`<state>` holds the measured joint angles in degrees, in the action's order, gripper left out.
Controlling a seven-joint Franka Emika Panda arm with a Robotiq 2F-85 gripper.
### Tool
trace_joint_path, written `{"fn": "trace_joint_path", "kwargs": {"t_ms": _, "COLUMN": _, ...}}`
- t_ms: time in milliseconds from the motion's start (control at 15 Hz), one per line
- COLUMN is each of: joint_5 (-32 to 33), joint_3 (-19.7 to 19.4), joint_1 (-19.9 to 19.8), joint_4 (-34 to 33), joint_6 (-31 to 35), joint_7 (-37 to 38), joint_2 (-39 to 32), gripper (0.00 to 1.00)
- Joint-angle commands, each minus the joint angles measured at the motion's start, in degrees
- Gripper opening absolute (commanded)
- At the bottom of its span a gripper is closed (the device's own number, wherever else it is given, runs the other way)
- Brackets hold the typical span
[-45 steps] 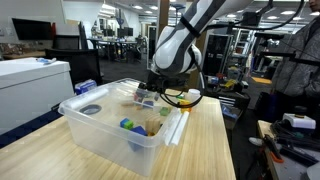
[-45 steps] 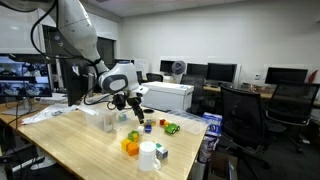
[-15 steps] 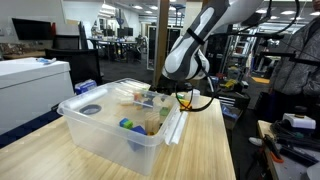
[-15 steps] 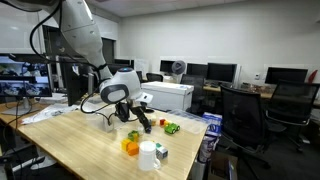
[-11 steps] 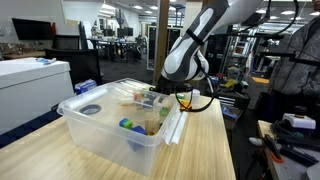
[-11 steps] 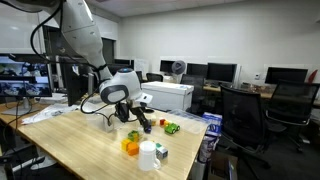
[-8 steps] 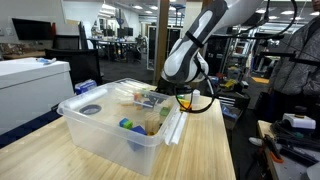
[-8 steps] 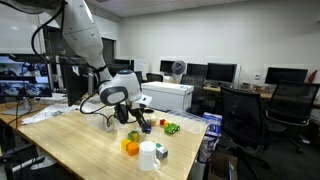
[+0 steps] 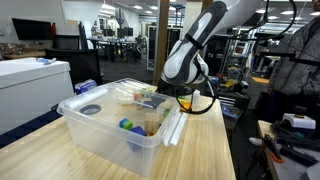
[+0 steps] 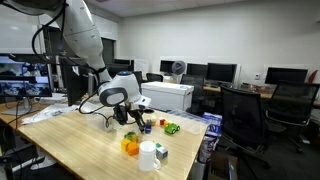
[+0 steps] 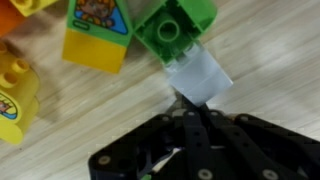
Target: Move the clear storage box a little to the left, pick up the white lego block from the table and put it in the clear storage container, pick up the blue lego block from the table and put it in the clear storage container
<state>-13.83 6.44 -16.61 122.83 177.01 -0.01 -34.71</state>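
Observation:
In the wrist view my gripper [image 11: 197,108] is shut, its black fingertips closed beside the lower corner of the white lego block [image 11: 203,76], which rests on the wooden table against a green block [image 11: 177,28]. In both exterior views the gripper [image 9: 152,97] [image 10: 140,124] is down at the tabletop. The clear storage box [image 9: 112,128] stands in front of it, with a blue-green item and other pieces inside. I can make out the blue lego block just to the right of the gripper in exterior view 2.
A yellow picture block [image 11: 97,32] and orange-yellow blocks [image 11: 14,92] lie close to the gripper. On the table [image 10: 80,150] there are also a green block [image 10: 172,128], an orange-yellow pile [image 10: 130,146] and a white cylinder [image 10: 149,156]. Office chairs and desks surround it.
Over the last few seconds the jaws have gone from wide open to shut beside the white block. The arm has moved down several centimetres and a little sideways.

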Motion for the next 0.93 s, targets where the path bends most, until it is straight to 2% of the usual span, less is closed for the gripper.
{"fn": "trace_joint_path", "kwargs": {"t_ms": 0, "joint_5": 0.3, "joint_3": -0.3, "joint_1": 0.6, "joint_4": 2.7, "joint_6": 0.5, "joint_7": 1.2, "joint_2": 1.7, "gripper": 0.37}}
{"fn": "trace_joint_path", "kwargs": {"t_ms": 133, "joint_5": 0.2, "joint_3": 1.7, "joint_1": -1.0, "joint_4": 3.1, "joint_6": 1.1, "joint_7": 0.1, "joint_2": 2.4, "gripper": 0.51}}
{"fn": "trace_joint_path", "kwargs": {"t_ms": 200, "joint_5": 0.1, "joint_3": 2.0, "joint_1": -1.0, "joint_4": 3.4, "joint_6": 1.3, "joint_7": 0.1, "joint_2": 3.0, "gripper": 0.62}}
{"fn": "trace_joint_path", "kwargs": {"t_ms": 333, "joint_5": 0.7, "joint_3": -0.4, "joint_1": 1.3, "joint_4": 3.5, "joint_6": 0.9, "joint_7": 1.1, "joint_2": 3.3, "gripper": 0.75}}
{"fn": "trace_joint_path", "kwargs": {"t_ms": 533, "joint_5": 0.3, "joint_3": 1.1, "joint_1": 0.0, "joint_4": 4.1, "joint_6": 0.8, "joint_7": 0.3, "joint_2": 3.2, "gripper": 0.99}}
{"fn": "trace_joint_path", "kwargs": {"t_ms": 867, "joint_5": 0.5, "joint_3": 1.3, "joint_1": 0.6, "joint_4": 7.6, "joint_6": 1.6, "joint_7": 0.5, "joint_2": 3.2, "gripper": 1.00}}
